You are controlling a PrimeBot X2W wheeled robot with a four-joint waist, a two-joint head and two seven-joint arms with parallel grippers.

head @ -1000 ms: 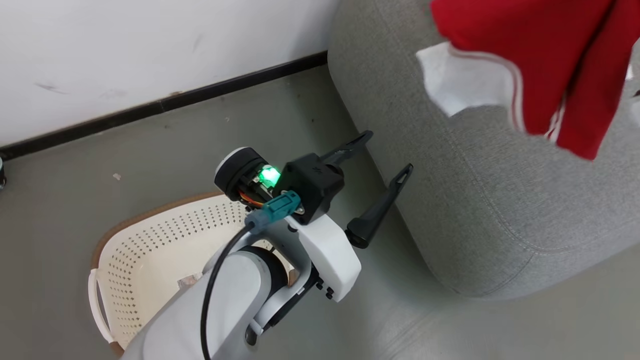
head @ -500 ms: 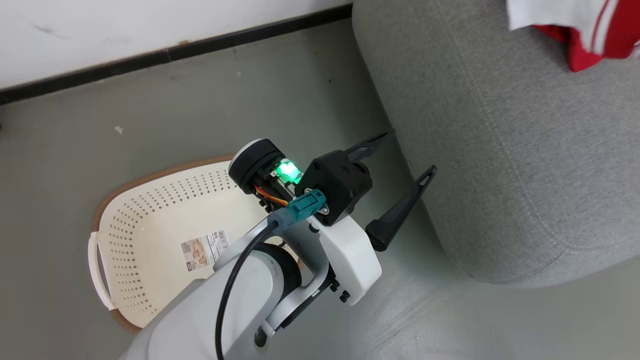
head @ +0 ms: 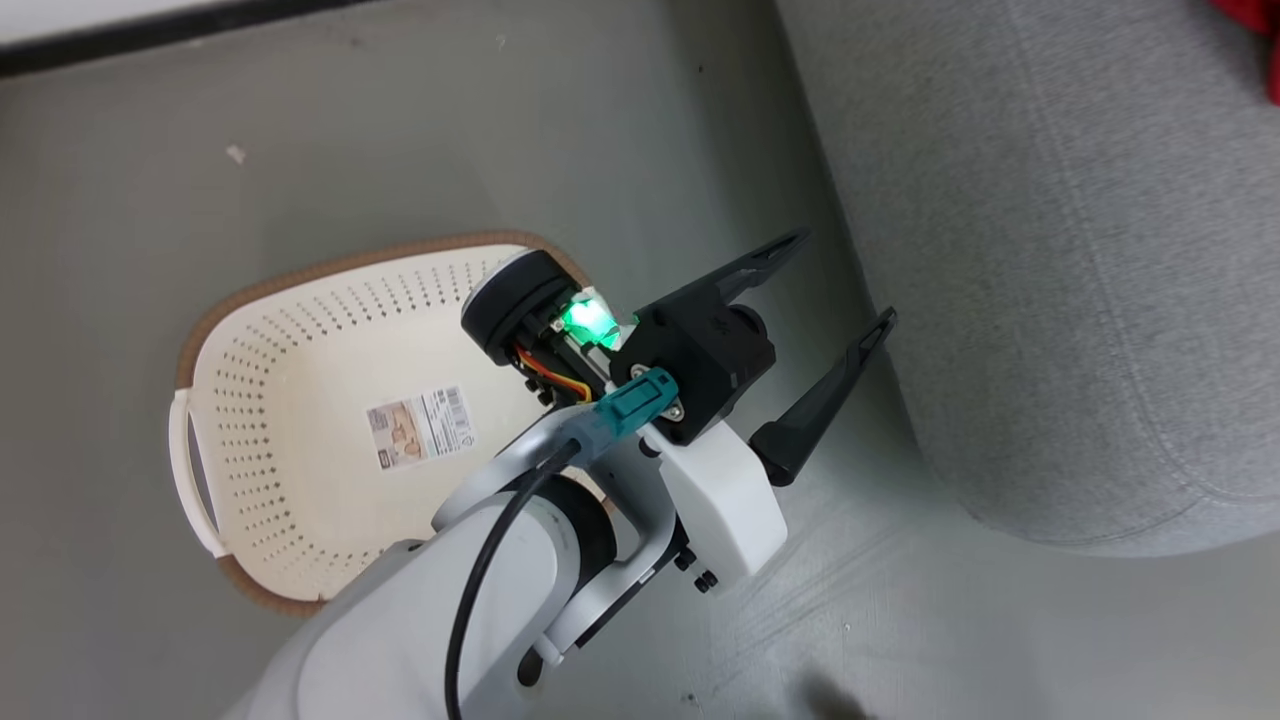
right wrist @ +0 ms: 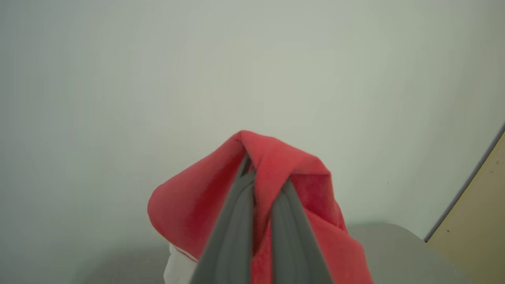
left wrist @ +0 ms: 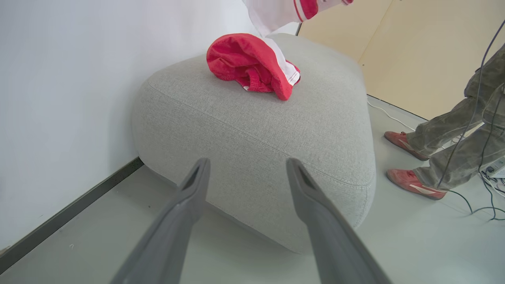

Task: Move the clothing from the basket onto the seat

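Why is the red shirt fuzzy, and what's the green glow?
Right wrist view: the red garment sits near the lens, so it blurs. Head view: a green light glows on the left arm. Left wrist view: the seat looks sharp.

forearm: white shell | cable: black, teal plug | wrist lamp: green | left gripper: two long dark fingers
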